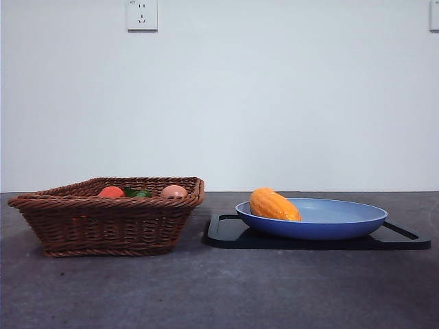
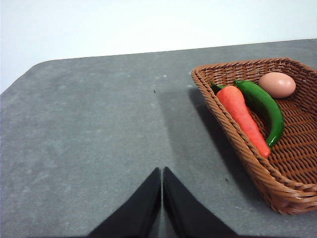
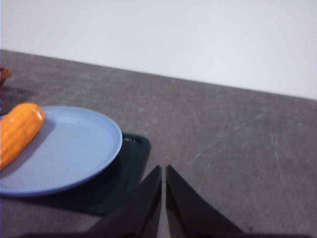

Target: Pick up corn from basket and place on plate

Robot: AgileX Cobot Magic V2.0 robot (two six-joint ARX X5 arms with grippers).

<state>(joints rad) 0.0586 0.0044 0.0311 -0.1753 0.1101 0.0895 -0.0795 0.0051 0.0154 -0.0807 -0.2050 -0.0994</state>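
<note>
Ridged orange-yellow corn (image 1: 274,204) lying on blue plate (image 1: 343,226), left hand (image 2: 162,171) closed, right hand (image 3: 163,169) closed

Nothing readable from where I'm sitting, no labels, brands or numbers on anything, not even that white wall socket (image 1: 142,15).

My view: ridged orange-yellow corn cob (image 1: 274,204), round blue plate (image 1: 343,223), dark brown woven wicker basket (image 1: 110,223), flat black tray (image 1: 226,233).

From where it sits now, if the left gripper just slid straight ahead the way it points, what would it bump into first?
Probably nothing: ahead of the left gripper, jaws shut, lies only bare table, then the far edge. The basket sits off to one side.
</note>
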